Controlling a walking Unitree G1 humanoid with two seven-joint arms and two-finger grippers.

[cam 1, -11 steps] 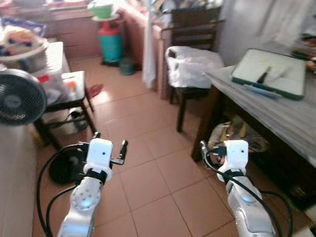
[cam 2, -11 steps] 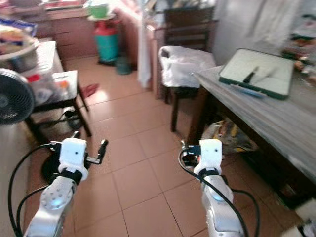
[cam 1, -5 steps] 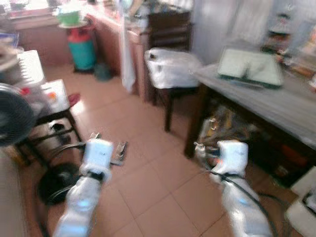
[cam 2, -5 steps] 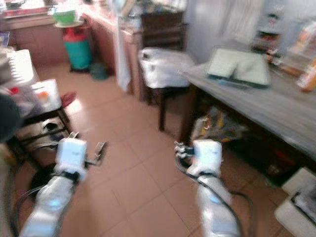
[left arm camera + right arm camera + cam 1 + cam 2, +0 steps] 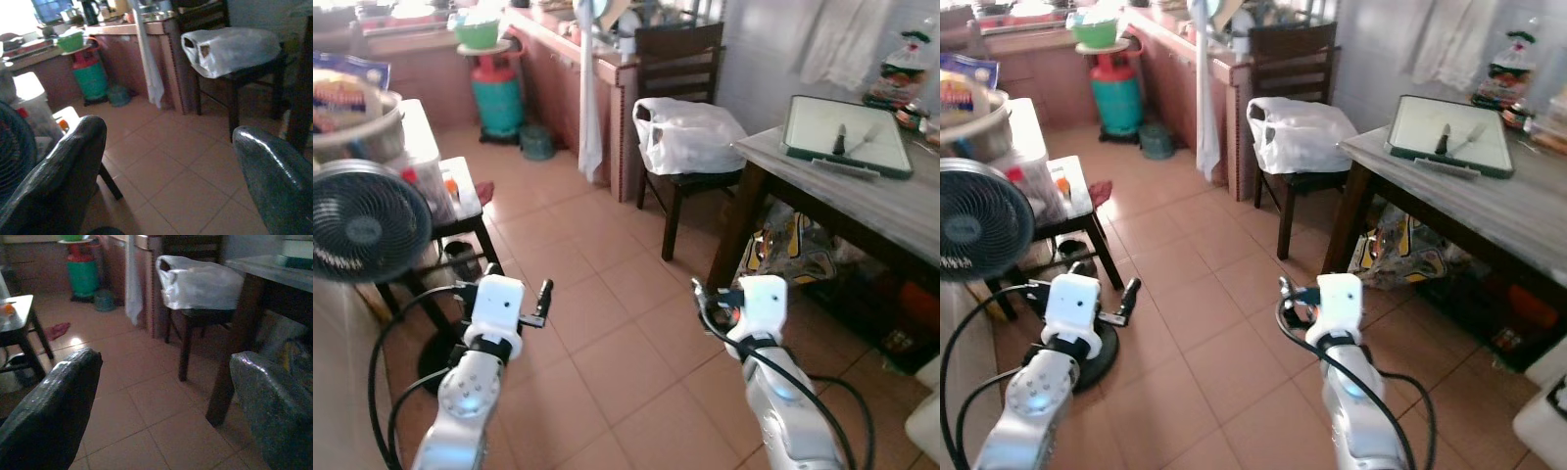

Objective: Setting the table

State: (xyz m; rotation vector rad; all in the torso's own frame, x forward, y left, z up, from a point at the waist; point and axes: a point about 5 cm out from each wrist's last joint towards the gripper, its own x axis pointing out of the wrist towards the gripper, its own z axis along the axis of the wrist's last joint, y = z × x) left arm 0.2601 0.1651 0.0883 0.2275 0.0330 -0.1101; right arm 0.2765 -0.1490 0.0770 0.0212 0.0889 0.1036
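Two grippers hang over the terracotta tiled floor [image 5: 607, 323], left gripper [image 5: 517, 305] and right gripper [image 5: 720, 302], fingers spread, empty; grey wooden table [image 5: 891, 211] carries a green-rimmed white tray [image 5: 847, 132].

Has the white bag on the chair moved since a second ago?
No. The white bag still sits on the chair seat, just off the table corner. Its shift across the picture comes from the camera turning.

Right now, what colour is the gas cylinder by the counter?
Teal with a red top; clearest in the left eye view.
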